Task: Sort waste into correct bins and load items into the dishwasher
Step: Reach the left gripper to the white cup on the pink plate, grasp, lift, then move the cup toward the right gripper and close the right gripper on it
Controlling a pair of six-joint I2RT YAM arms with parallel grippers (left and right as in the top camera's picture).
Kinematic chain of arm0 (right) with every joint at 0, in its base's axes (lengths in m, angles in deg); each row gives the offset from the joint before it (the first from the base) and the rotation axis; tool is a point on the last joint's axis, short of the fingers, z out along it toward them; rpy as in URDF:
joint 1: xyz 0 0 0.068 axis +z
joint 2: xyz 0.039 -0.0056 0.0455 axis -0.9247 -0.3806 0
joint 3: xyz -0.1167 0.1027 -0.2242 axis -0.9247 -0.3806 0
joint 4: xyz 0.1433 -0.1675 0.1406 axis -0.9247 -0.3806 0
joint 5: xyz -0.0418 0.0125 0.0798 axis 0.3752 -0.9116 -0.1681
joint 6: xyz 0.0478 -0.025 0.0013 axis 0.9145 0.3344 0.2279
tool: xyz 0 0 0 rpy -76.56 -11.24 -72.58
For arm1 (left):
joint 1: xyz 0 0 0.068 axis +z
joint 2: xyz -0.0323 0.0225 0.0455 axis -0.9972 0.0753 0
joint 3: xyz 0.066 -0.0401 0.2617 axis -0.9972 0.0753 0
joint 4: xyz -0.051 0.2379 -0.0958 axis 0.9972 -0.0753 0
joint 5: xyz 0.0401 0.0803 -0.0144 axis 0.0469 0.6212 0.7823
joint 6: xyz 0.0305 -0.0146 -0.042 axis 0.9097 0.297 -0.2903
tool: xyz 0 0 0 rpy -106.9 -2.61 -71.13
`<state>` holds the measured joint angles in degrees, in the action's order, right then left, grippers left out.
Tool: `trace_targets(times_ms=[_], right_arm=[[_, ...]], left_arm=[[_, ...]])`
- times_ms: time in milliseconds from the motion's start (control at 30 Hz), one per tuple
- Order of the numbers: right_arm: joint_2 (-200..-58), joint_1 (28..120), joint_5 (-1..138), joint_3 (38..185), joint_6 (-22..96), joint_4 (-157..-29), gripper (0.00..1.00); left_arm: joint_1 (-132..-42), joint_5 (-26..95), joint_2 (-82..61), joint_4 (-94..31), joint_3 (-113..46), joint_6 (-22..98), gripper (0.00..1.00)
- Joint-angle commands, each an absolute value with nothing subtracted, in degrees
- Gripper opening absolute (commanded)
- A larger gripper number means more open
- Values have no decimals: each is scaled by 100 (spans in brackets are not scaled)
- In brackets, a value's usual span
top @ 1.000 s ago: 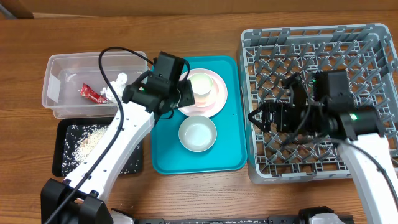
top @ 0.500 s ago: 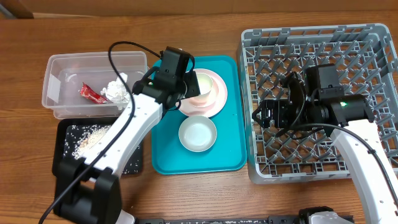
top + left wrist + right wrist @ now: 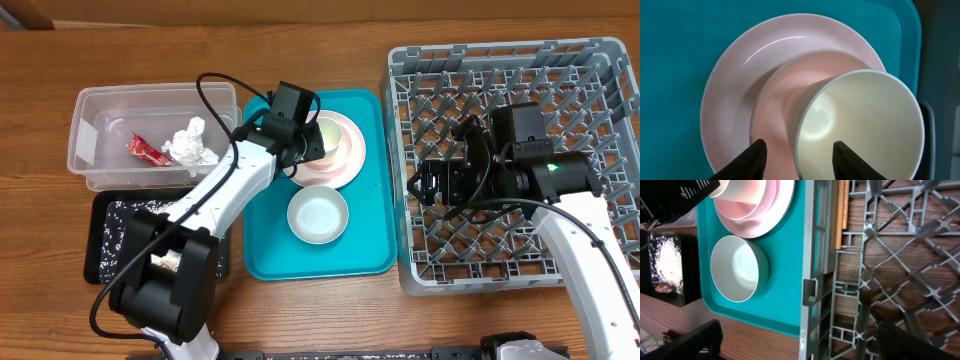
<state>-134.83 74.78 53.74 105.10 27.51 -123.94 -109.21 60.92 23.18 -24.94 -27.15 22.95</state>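
Note:
A round pale pink plate [image 3: 347, 170] lies at the back of the teal tray [image 3: 365, 255]. It carries a pink bowl [image 3: 775, 105] with a small white cup [image 3: 865, 120] standing in it. My left gripper [image 3: 800, 152] is open and straddles the cup's near rim, one finger [image 3: 756, 157] outside over the pink bowl and the other inside the cup. A white bowl [image 3: 318, 215] sits in front of the plate. My right gripper [image 3: 425, 185] hangs open and empty over the left edge of the grey dish rack [image 3: 600, 60].
The clear tub [image 3: 100, 110] at the left holds a red wrapper [image 3: 148, 150] and a crumpled tissue [image 3: 190, 142]. In front of it the black tray [image 3: 100, 260] holds rice [image 3: 125, 212], partly hidden by my left arm. Bare wood lies along the front edge.
My left gripper has moved down and slightly right onto the cup, and its jaws have narrowed a little. The right arm shifted slightly, then held still.

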Motion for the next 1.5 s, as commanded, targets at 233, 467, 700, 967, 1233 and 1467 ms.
trace_targets(times_ms=[233,467,700,967,1233,1467], right_arm=[[-13467,7463,5415,10637,2758,-12383,100],[-13467,7463,5413,10637,2751,-12387,100],[-13467,7463,5417,10637,2751,-12398,100],[-13461,7461,5710,10715,2751,-12254,100],[-13421,7463,5452,11159,2725,-12426,100],[-13413,7463,3535,11166,2093,-12035,100]], left_arm=[[-10906,6090,2401,-2485,-2804,2262,27],[-10888,6116,2401,-2599,-2804,2262,15],[-10884,6116,2401,-2575,-2807,2262,4],[-10576,5895,2133,-2616,-2966,2284,4],[-9640,2732,1250,-2750,-3124,2459,4],[-8869,-1337,1167,-2754,-3121,3003,4]])
